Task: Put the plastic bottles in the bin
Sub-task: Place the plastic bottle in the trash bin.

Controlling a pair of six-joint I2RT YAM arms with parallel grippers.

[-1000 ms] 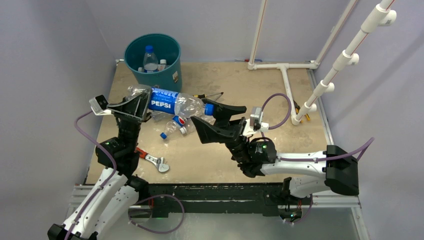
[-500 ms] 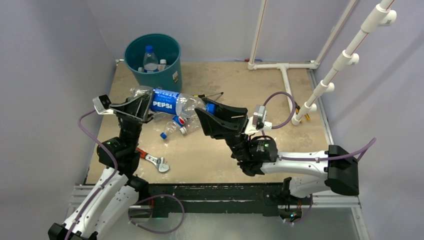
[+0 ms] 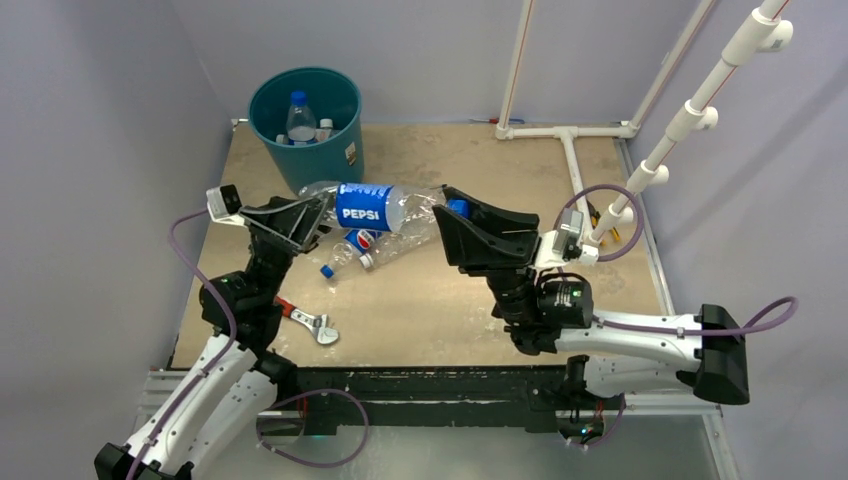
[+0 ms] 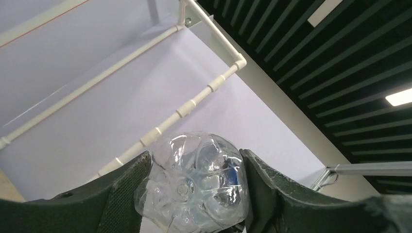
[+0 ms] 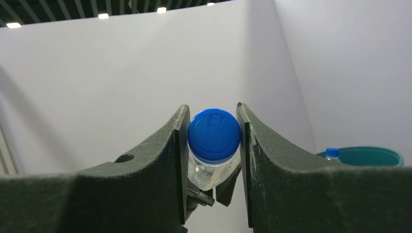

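A large clear Pepsi bottle (image 3: 375, 207) with a blue label hangs level above the table, held at both ends. My left gripper (image 3: 312, 212) is shut on its clear base (image 4: 194, 187). My right gripper (image 3: 456, 208) is shut on its blue cap (image 5: 214, 135). The teal bin (image 3: 322, 150) stands at the far left, just behind the held bottle, with a few bottles (image 3: 300, 115) inside; its rim shows in the right wrist view (image 5: 362, 156). A small Pepsi bottle and a clear unlabelled bottle lie on the table under the held one.
A red-handled wrench (image 3: 305, 320) lies near the left arm's base. A white pipe frame (image 3: 570, 135) runs along the far right, with a slanted pipe (image 3: 690, 115) above it. A screwdriver (image 3: 597, 215) lies by the pipe foot.
Both grippers have carried the large bottle to the right, still held at both ends. The right arm has swung right; the left arm has reached after it.
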